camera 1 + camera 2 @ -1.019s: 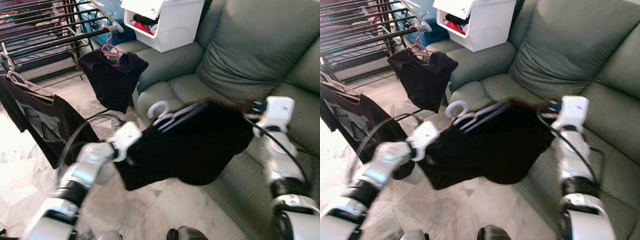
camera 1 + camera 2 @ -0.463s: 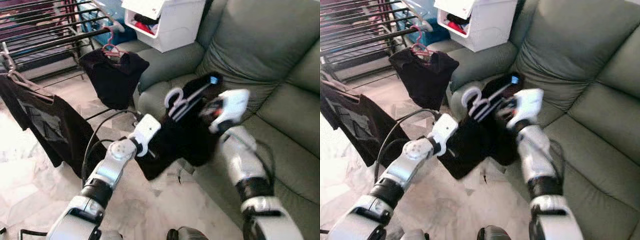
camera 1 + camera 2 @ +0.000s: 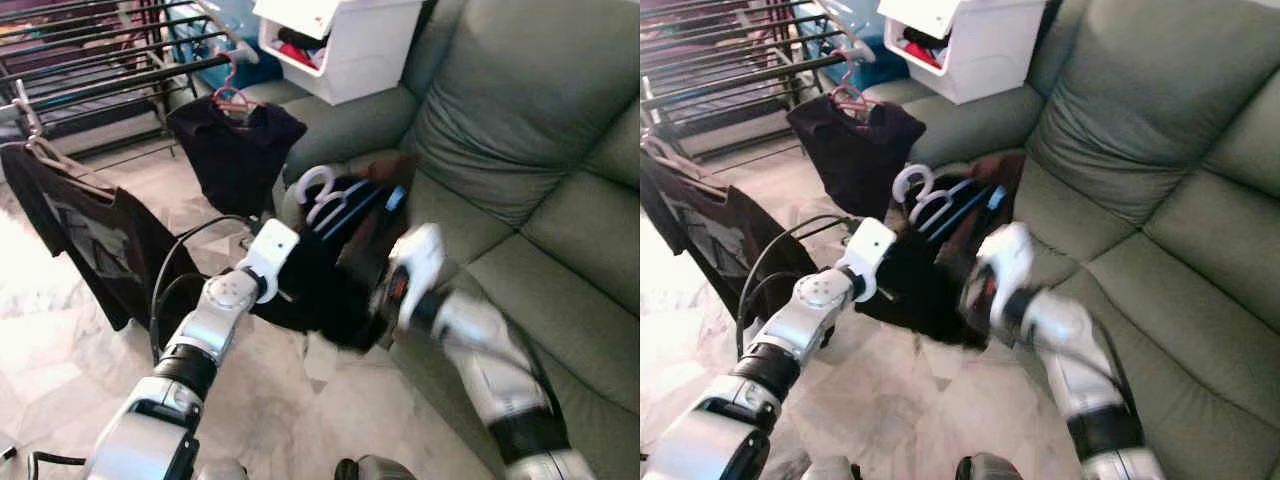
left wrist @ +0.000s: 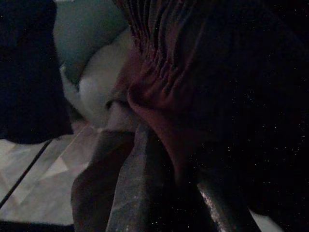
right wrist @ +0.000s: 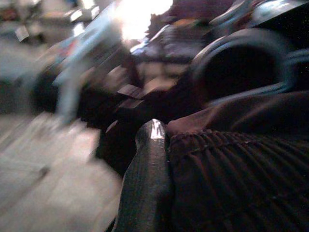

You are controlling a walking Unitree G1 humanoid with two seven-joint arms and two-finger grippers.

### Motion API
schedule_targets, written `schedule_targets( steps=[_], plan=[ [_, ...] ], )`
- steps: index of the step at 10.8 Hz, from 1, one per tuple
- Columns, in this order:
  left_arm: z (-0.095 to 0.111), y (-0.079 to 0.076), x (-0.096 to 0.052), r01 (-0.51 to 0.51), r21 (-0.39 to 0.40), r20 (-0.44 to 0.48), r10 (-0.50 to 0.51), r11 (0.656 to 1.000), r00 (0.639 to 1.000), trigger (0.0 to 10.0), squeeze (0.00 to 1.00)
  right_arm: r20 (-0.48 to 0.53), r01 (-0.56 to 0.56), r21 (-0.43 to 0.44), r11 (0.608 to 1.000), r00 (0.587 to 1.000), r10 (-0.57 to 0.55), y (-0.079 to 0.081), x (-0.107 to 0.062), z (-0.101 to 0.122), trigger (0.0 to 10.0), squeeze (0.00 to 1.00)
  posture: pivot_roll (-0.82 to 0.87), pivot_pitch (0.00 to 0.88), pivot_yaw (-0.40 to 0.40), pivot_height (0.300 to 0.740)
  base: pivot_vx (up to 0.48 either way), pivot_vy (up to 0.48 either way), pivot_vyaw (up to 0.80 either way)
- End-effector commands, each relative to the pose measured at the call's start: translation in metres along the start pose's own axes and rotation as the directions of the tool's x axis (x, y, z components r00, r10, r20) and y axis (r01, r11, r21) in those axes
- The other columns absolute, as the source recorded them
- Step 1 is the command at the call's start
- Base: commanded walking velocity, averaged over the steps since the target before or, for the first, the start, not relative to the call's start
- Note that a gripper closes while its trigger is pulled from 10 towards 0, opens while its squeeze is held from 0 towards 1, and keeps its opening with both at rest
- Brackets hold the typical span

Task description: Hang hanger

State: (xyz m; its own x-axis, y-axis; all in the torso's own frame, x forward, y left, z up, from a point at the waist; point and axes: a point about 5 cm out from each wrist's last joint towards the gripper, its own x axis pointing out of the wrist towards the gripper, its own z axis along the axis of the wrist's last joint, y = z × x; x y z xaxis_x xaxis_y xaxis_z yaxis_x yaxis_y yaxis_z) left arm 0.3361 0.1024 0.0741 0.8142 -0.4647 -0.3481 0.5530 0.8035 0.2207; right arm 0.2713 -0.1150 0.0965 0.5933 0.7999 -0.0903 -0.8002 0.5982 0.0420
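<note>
A dark garment (image 3: 335, 265) on a white hanger (image 3: 316, 186) hangs bunched between my two grippers, in front of the sofa's left seat. The hanger hook sticks up above the cloth. My left gripper (image 3: 298, 285) reaches in from the left, its fingers (image 4: 137, 193) shut on a fold of the garment. From the right, my right gripper (image 3: 373, 305) is pressed into the cloth; its finger (image 5: 149, 179) lies against gathered fabric and it looks shut on it. The drying rack (image 3: 110, 75) stands at the back left.
On the rack hang a dark garment on a pink hanger (image 3: 233, 97) and a black T-shirt (image 3: 95, 245). A green sofa (image 3: 520, 150) takes up the right side, with a white bin (image 3: 345, 45) on its far end. A marble floor (image 3: 300, 420) lies below.
My right arm swung left and down from the far right, so the garment that was spread wide is now bunched close to my left gripper. The right wrist view is blurred by motion.
</note>
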Motion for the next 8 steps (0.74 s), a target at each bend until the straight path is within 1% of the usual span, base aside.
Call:
schedule_targets(
  steps=[1, 2, 3, 4, 5, 6, 8],
  plan=[
    [0.017, 0.011, 0.003, -0.054, -0.001, 0.047, 0.054, 0.999, 0.997, 0.0, 0.00, -0.015, -0.135, 0.009, 0.991, 0.991, 0.136, 0.017, 0.001, 0.003, 0.0, 0.00, -0.10, 0.000, -0.039, 0.740, 0.000, 0.000, 0.00],
    [0.017, 0.014, 0.003, -0.064, -0.009, 0.048, 0.065, 0.998, 0.997, 0.0, 0.00, -0.072, -0.165, 0.008, 0.986, 0.984, 0.165, 0.020, -0.005, -0.004, 0.0, 0.00, -0.11, 0.000, -0.041, 0.740, 0.000, 0.000, 0.00],
    [0.017, 0.016, 0.004, -0.075, -0.010, 0.048, 0.075, 0.997, 0.996, 0.0, 0.00, -0.184, -0.127, -0.062, 0.990, 0.976, 0.113, 0.013, -0.015, -0.016, 0.0, 0.00, -0.11, 0.000, -0.042, 0.740, 0.000, 0.000, 0.00],
    [0.019, 0.017, 0.004, -0.075, -0.007, 0.056, 0.075, 0.997, 0.996, 0.0, 0.00, -0.243, -0.010, -0.134, 0.991, 0.970, -0.023, -0.006, -0.022, -0.024, 0.0, 0.00, -0.11, 0.000, -0.045, 0.740, 0.000, 0.000, 0.00],
    [0.019, 0.019, 0.004, -0.085, -0.017, 0.053, 0.086, 0.996, 0.995, 0.0, 0.00, -0.288, 0.066, -0.172, 0.983, 0.951, -0.114, -0.020, -0.032, -0.028, 0.0, 0.00, -0.11, 0.000, -0.044, 0.740, 0.000, 0.000, 0.00],
    [0.019, 0.022, 0.004, -0.103, -0.032, 0.051, 0.104, 0.994, 0.993, 0.0, 0.00, -0.355, 0.029, -0.204, 0.978, 0.930, -0.101, -0.018, -0.042, -0.037, 0.0, 0.00, -0.11, 0.000, -0.046, 0.740, 0.000, 0.000, 0.00],
    [0.023, 0.031, 0.003, -0.132, -0.037, 0.057, 0.134, 0.991, 0.989, 0.0, 0.00, -0.423, -0.011, -0.208, 0.978, 0.903, -0.080, -0.009, -0.059, -0.052, 0.0, 0.00, -0.11, 0.000, -0.046, 0.740, 0.000, 0.000, 0.00]
  ],
)
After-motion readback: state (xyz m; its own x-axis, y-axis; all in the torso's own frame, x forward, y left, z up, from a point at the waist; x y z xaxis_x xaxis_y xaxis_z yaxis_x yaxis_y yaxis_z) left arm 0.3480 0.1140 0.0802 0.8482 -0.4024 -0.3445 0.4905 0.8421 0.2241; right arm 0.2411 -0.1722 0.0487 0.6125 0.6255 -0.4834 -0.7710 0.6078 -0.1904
